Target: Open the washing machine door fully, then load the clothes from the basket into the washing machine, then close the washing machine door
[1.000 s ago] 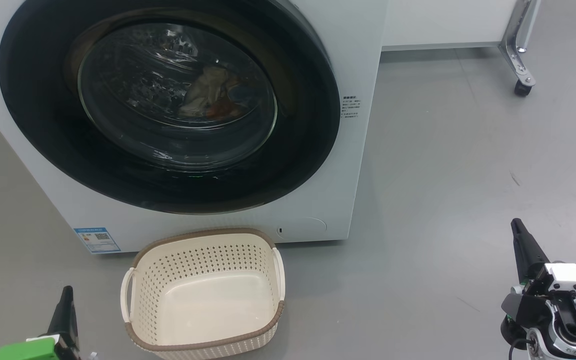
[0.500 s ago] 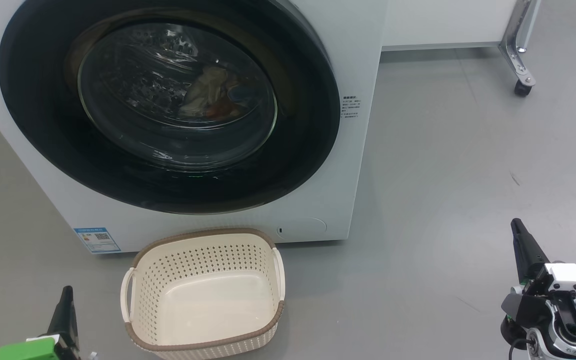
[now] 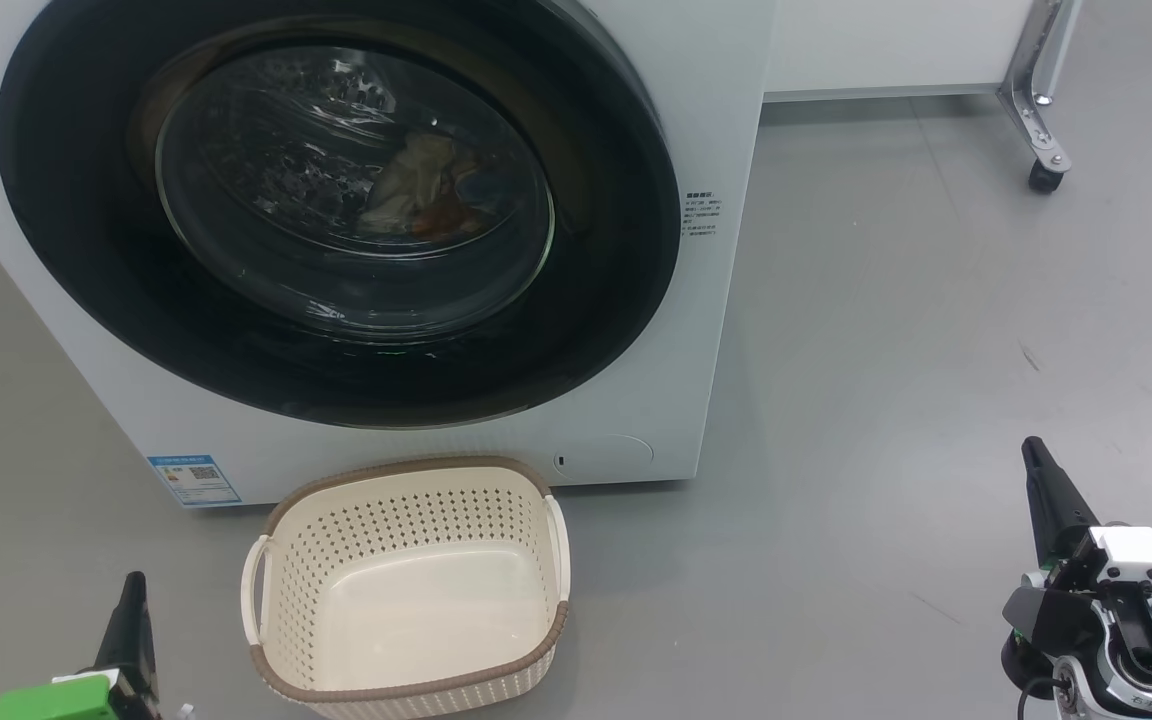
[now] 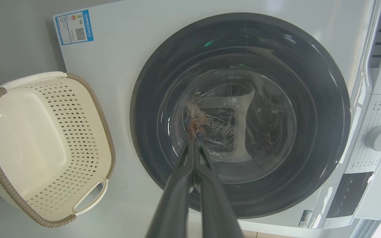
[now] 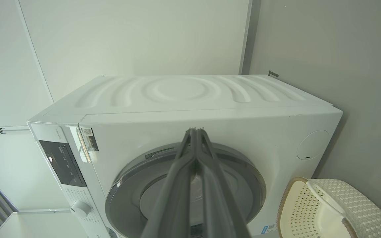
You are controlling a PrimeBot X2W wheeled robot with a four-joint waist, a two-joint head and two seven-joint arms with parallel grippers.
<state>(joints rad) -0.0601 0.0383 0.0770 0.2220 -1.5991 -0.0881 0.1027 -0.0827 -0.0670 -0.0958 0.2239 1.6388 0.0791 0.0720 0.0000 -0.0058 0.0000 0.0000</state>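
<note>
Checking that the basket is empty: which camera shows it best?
The head view: the whole basket from above, bottom bare. The left wrist view crops the basket at one side; the right wrist view cuts off much of it.

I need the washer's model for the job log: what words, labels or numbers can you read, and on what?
Nothing reads legibly.
Blue label on the washing machine, lower corner: QR code, print too small.
Print block beside the washing machine door: too small.
Control panel markings: blurred.
</note>
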